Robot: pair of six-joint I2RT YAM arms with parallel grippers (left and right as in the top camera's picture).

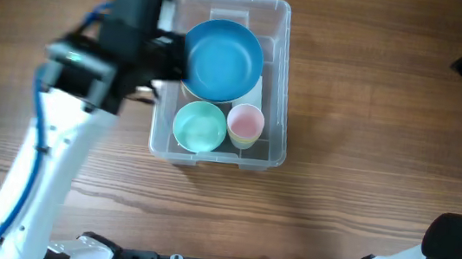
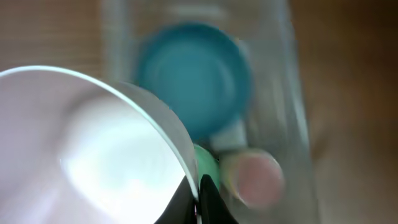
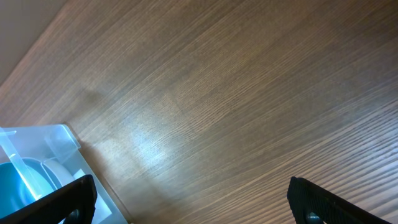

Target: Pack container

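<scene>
The large clear plastic rectangular container sits near the counter's far edge. It already holds a big round blue bowl, a mint-green bowl and a pink cup. The left gripper pinches the rim of a pale whitish bowl by the container's left wall; that bowl looks not yet packed. The right gripper hangs spread and empty near the far right corner.

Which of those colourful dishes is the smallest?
The pink cup, standing in a corner of the container beside the green bowl. It is narrower than that bowl, and far smaller than the blue bowl.
</scene>
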